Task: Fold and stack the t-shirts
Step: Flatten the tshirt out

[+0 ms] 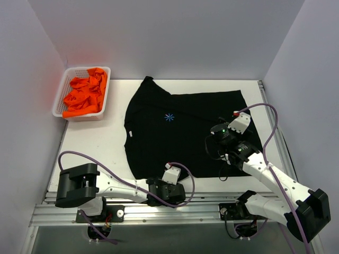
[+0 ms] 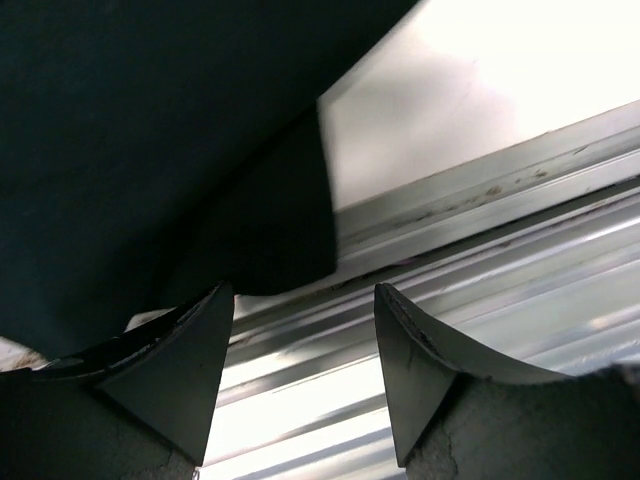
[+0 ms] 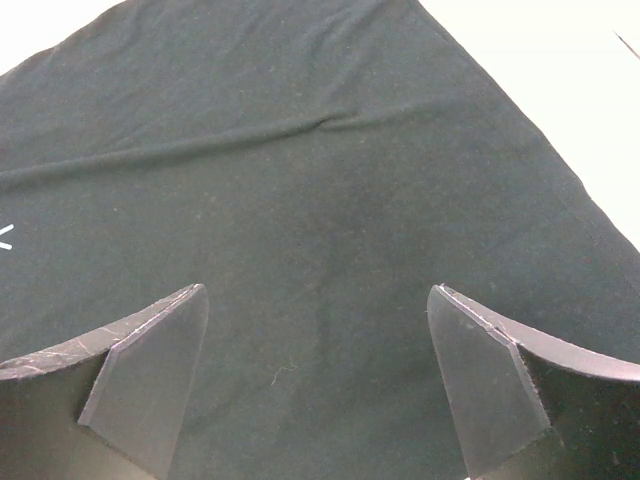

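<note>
T-shirt (image 1: 183, 145), black, bears light-blue star mark (image 1: 169, 117); left gripper (image 2: 302, 289), right gripper (image 3: 318, 290) both released.

bare table (image 1: 100, 148) left of the black t-shirt (image 1: 175, 143), passable; basket (image 1: 79, 117) of orange t-shirts (image 1: 85, 92) blocking far-left corner, rail (image 1: 175, 211) along near edge.

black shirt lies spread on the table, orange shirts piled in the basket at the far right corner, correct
No: the top view shows the basket with the orange shirts at the far left corner. The black shirt does lie spread on the table.
</note>
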You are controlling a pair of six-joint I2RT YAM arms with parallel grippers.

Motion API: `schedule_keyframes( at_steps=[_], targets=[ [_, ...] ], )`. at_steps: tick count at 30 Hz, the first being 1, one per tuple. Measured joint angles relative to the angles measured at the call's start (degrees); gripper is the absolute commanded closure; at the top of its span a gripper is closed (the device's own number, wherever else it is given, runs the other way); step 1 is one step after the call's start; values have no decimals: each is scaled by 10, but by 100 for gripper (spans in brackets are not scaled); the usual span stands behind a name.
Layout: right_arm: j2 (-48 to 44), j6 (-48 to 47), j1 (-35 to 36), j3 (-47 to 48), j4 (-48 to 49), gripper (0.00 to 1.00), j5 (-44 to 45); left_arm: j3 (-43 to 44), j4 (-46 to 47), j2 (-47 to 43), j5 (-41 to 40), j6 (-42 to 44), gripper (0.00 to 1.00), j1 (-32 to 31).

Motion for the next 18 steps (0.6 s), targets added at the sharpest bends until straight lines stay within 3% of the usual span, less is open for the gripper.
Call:
schedule_keyframes(
  at_steps=[12, 18],
  targets=[
    [6, 0, 0, 0, 1, 13, 0, 56, -11, 75, -30, 13, 33, -1],
    [12, 0, 0, 0, 2, 13, 0, 81, -45, 95, -49, -4, 40, -5]
  ],
)
